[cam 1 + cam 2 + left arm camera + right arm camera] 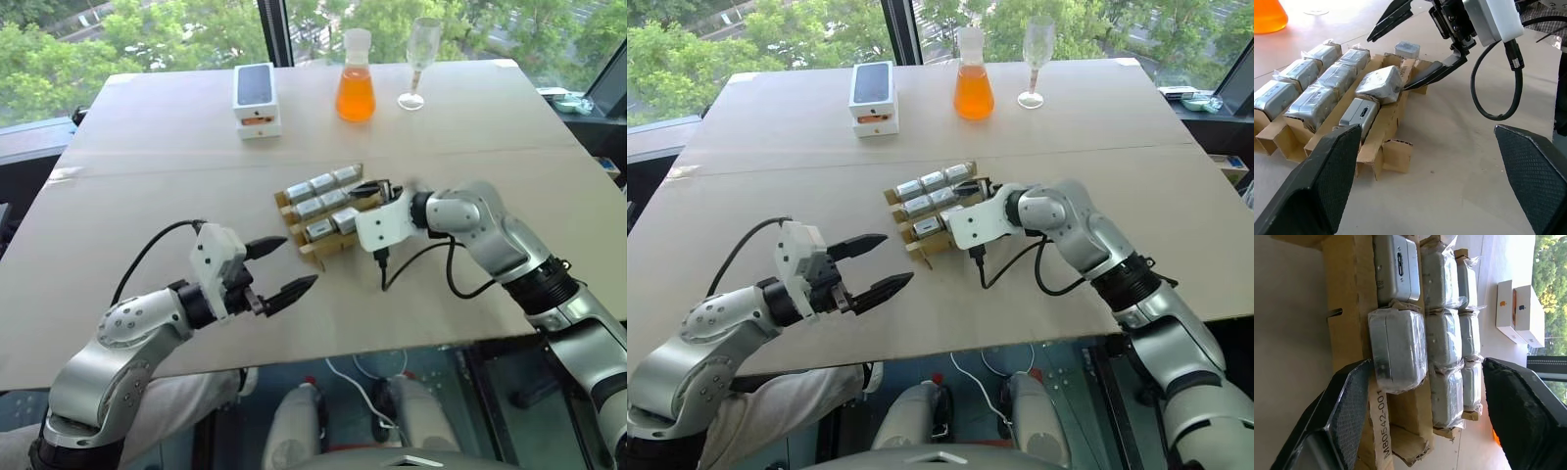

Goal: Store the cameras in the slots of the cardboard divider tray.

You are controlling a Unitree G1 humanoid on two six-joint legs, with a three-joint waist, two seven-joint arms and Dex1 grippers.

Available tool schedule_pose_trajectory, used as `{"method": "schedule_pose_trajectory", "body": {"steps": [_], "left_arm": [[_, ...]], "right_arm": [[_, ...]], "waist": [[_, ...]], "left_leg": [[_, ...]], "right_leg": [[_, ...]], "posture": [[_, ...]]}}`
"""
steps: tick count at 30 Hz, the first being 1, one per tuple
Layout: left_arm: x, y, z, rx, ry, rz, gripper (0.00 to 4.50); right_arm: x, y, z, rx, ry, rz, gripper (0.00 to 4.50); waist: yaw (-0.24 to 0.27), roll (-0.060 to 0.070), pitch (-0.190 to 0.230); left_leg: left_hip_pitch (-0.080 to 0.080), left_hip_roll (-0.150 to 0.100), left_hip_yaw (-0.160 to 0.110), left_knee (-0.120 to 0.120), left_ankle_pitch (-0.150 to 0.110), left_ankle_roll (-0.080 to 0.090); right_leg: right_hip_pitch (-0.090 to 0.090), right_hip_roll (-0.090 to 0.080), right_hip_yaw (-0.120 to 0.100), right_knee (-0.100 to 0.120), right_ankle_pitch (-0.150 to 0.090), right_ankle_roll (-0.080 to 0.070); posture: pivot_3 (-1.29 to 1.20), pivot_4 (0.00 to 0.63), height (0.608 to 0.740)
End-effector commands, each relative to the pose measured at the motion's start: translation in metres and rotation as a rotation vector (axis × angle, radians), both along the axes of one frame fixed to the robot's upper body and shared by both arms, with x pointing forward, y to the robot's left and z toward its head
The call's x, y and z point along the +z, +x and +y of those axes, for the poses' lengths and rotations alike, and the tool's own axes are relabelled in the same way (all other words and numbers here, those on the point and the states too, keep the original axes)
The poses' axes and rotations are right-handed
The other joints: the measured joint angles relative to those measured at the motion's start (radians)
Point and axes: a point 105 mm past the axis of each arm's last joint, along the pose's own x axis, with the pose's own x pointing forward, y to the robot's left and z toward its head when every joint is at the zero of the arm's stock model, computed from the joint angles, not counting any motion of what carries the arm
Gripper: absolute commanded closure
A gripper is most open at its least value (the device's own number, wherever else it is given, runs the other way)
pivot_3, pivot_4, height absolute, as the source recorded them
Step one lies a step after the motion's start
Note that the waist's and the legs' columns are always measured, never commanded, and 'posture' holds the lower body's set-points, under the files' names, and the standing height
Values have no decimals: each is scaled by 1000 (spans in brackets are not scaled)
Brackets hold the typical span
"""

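- The cardboard divider tray (328, 220) lies near the centre of the frame on the pale beige table (147, 176), turned at a slant, most of its slots filled with silver-grey cameras (323, 183) in clear wrap.
- One wrapped camera (1378, 84) sits tilted on the tray's near row, not down in its slot, with an unwrapped camera (1358, 113) beside it in the same row.
- The right gripper (377, 188) reaches in from the right of the frame to the tray's right end; its two black fingers stand spread, one low against the tray's edge by the tilted camera, the other raised above it, and nothing is pinched between them.
- The left gripper (282, 267) hangs at the lower left of the frame, just short of the tray, its fingers spread wide and empty.
- One more small grey block (1407, 49) rests on the table just past the tray's far end.
- At the top of the frame stand a white phone box (257, 98), a flask of orange liquid (355, 83) and a clear stemmed glass (419, 61), well apart from the tray.
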Motion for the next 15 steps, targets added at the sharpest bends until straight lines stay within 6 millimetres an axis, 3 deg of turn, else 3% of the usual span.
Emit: {"method": "schedule_pose_trajectory", "body": {"steps": [1, 15], "left_arm": [[10, -3, -1, -8, 6, -50, 0], [12, -2, 0, -9, 10, -54, 0]], "right_arm": [[14, 1, 0, 21, 16, -42, 869], [17, 7, 9, 30, 39, -76, 869]], "waist": [[0, 0, 0], [0, 0, 0]], "left_leg": [[0, 0, 0, 0, 0, 0], [0, 0, 0, 0, 0, 0]], "right_leg": [[0, 0, 0, 0, 0, 0], [0, 0, 0, 0, 0, 0]], "posture": [[0, 150, 740], [0, 150, 740]]}}
